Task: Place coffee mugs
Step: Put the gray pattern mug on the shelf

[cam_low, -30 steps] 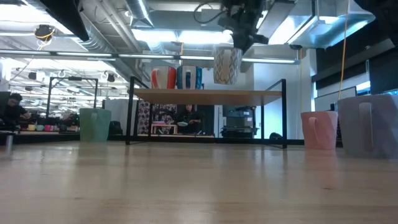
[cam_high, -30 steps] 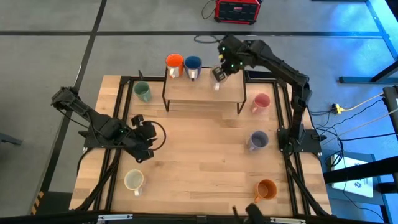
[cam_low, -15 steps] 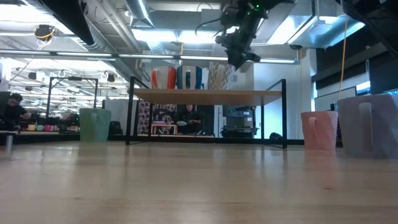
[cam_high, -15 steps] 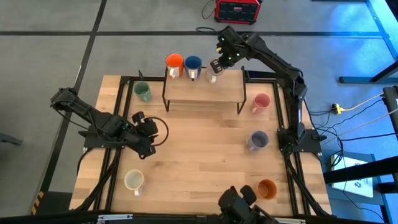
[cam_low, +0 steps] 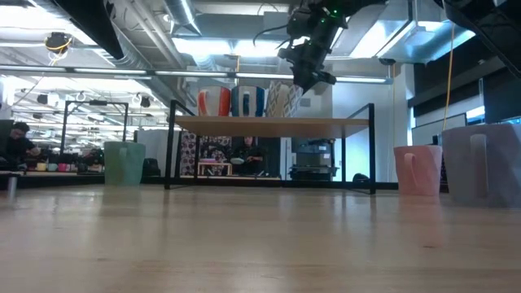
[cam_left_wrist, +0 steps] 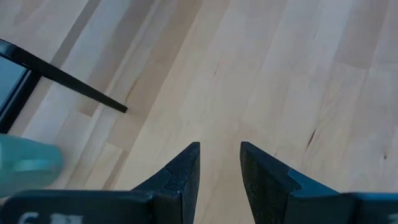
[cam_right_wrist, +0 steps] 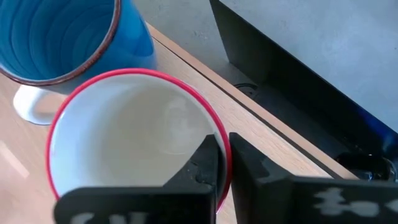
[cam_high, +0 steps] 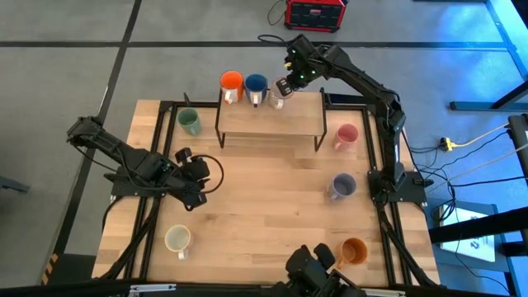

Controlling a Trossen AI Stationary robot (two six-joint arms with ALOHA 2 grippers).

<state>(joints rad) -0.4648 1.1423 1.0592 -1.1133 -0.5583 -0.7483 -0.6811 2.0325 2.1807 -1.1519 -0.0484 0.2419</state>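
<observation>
A white mug with a red rim [cam_right_wrist: 124,137] is at the far edge of the black-framed wooden shelf [cam_high: 271,117], beside the dark blue mug [cam_high: 256,84] and the orange-red mug [cam_high: 231,82]. My right gripper [cam_high: 283,86] is shut on it from above. In the low view the white mug [cam_low: 282,99] leans, its bottom at the shelf's top. My left gripper [cam_high: 196,176] hangs open over the bare wood at the table's left, nothing between its fingers [cam_left_wrist: 186,168]. My right gripper pinches the white mug's rim [cam_right_wrist: 222,163] on the side away from the blue mug, one finger inside the cup and one outside. The fingers slant down from above and from the table's far right. The mug is tilted, with its bottom down at the shelf's top.
Other mugs stand on the table: sage green [cam_high: 189,122] at the far left, pink [cam_high: 346,134] and lavender [cam_high: 342,186] at the right, amber [cam_high: 353,251] and cream [cam_high: 177,239] near the front. A dark object [cam_high: 318,271] juts in at the near edge.
My right gripper has carried the white mug down and toward the shelf's far left. The mug hung clear above the shelf a second ago; now it is down at the shelf's top, close beside the blue mug, and leans. The dark object at the near edge has come into view.
</observation>
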